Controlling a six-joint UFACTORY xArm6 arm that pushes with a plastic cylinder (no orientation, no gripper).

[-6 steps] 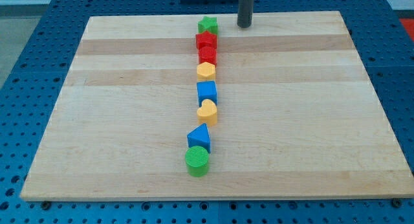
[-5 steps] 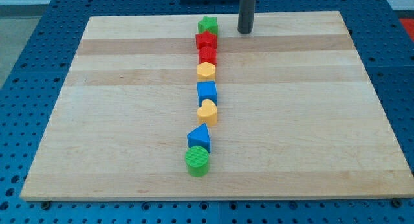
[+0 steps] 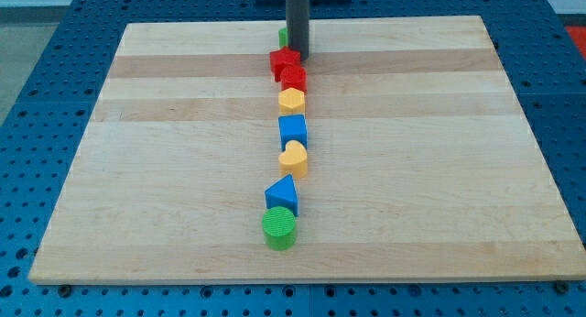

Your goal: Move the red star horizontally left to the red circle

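The red star (image 3: 284,62) lies near the view's top middle of the wooden board (image 3: 165,134). The red circle (image 3: 294,78) touches it just below and slightly to the right. My tip (image 3: 299,59) stands right against the star's upper right side. The rod hides most of the green star (image 3: 283,35), which sits just above the red star.
Below the red circle runs a column of blocks: a yellow hexagon (image 3: 291,100), a blue square (image 3: 293,130), a yellow heart (image 3: 293,158), a blue triangle (image 3: 283,195) and a green circle (image 3: 279,227). A blue perforated table surrounds the board.
My tip has moved left and slightly down, from the right of the green star to the red star. The red star has shifted a little to the left and down.
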